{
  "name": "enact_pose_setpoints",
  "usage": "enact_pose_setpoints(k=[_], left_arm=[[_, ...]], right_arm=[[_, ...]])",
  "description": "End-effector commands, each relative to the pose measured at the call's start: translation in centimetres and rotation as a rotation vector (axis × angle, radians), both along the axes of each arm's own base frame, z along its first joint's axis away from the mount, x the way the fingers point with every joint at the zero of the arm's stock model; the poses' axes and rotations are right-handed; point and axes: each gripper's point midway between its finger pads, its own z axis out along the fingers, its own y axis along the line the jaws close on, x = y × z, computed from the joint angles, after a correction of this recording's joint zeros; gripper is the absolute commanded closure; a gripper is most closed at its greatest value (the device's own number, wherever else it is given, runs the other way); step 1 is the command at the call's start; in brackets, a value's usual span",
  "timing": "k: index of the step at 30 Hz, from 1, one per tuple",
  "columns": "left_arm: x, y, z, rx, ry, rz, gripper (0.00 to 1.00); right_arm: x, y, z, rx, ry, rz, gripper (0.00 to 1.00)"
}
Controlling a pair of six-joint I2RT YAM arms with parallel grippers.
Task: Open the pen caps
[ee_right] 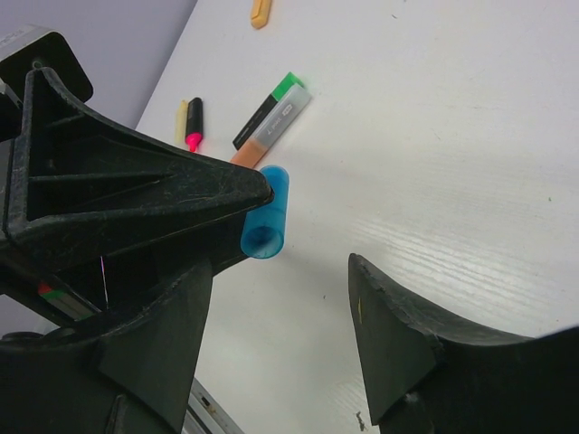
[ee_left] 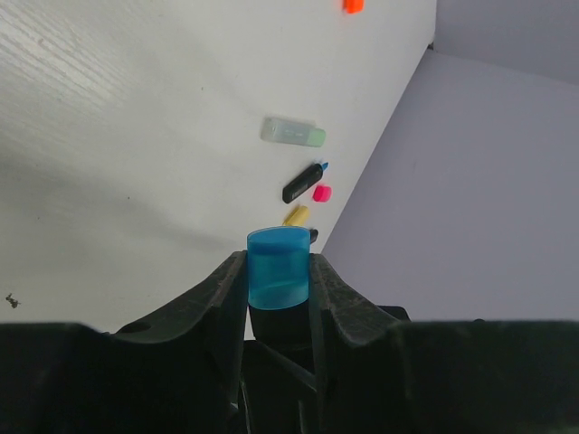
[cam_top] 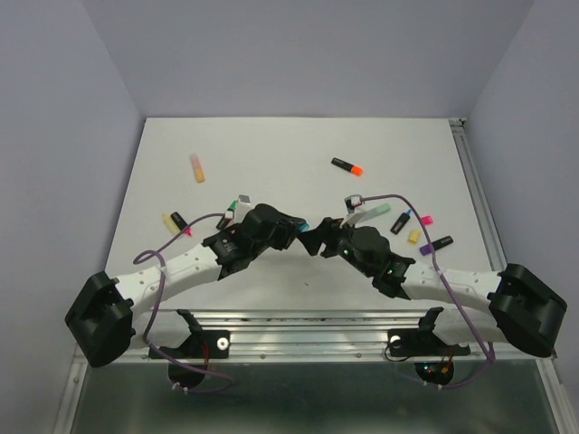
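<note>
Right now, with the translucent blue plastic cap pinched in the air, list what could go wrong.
1. The left gripper holds the translucent blue plastic cap only at its fingertips. A slip would probably drop it onto the white table, where it might roll.
2. The open right gripper sits close beside the left one, so a careless approach could knock them together.

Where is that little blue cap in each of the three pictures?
Top external: partly visible where the left gripper and right gripper meet, mid-picture.
Left wrist: blue cap bottom centre, clamped between the gripper's fingers.
Right wrist: left of centre, hollow end facing the camera.
Shared landmark: the left gripper's black fingers, holding it.
</note>
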Motion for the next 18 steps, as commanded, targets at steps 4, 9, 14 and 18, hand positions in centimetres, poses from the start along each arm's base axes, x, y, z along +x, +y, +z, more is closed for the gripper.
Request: enact_pose_setpoints(k=[4,9,14,18], left_arm=[[-1.6,-2.0,-0.1,-0.026,0.015,-0.096,0.80],[-1.6,-2.1,0.0,-0.032,0.011,-0.099,0.80],[-1.5,-2.1,0.3,-0.037,0.007,-0.097,0.80],[-1.5,-2.1,0.6,-0.056,0.002,-0.092,0.80]], right_arm=[[1.2,0.0,4.2,0.151,-0.083,-0.076,0.38],[1.9,-1.1,4.5,0.175,-0.094,-0.149,0.42],[2.0,-1.2,5.0,0.202,-0.108,-0.158,0.43],[2.1,-0.9,4.8,0.189,-0.107,-0.150,0.43]])
